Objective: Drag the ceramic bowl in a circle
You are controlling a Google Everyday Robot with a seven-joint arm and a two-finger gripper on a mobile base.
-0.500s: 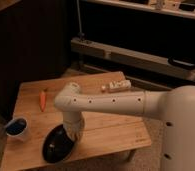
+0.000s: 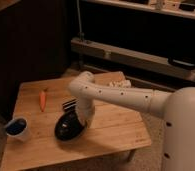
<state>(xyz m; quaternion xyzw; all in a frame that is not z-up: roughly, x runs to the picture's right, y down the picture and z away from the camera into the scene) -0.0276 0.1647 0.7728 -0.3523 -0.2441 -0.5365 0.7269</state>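
Note:
The ceramic bowl (image 2: 66,129) is a glossy black shallow bowl held above the wooden table (image 2: 116,125), left of the middle and a little back from the front edge. My white arm bends at the elbow above the table and reaches down to the bowl's right rim. My gripper (image 2: 81,121) is at that rim, touching or just inside the bowl. The forearm hides most of it.
An orange carrot (image 2: 42,99) lies at the back left. A small white cup with blue inside (image 2: 16,128) stands at the left edge. A short black bar-shaped object (image 2: 69,103) lies just behind the bowl. Pale items (image 2: 122,83) sit at the far right corner.
The bowl has been carried away from the front edge, back and slightly right, with my gripper moving along with it. The carrot and the cup have stayed put.

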